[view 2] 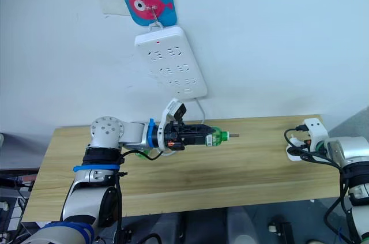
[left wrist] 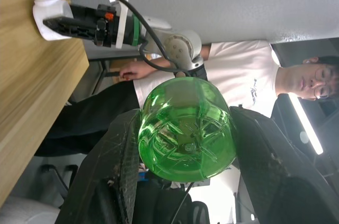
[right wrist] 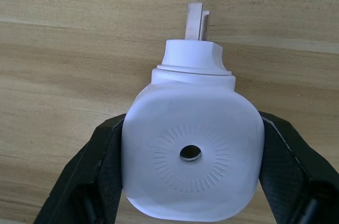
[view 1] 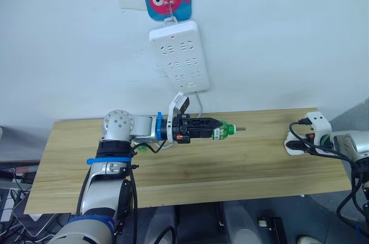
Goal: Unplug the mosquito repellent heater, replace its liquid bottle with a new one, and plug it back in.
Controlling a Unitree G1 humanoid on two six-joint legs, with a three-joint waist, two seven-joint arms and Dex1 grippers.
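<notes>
Currently: heater [right wrist: 192,152] unplugged, gripped in right jaws [view 1: 301,140] at desk [view 1: 230,163] 3 o'clock edge | green liquid bottle [view 1: 226,131] gripped in left jaws [view 1: 210,127], mid-desk, apart from heater | remaining, judged: fit bottle, replug into power strip [view 1: 180,55] at 12 o'clock.

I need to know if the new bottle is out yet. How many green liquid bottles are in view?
1. The green bottle is clamped in the left gripper above the table; another may be hidden.
</notes>
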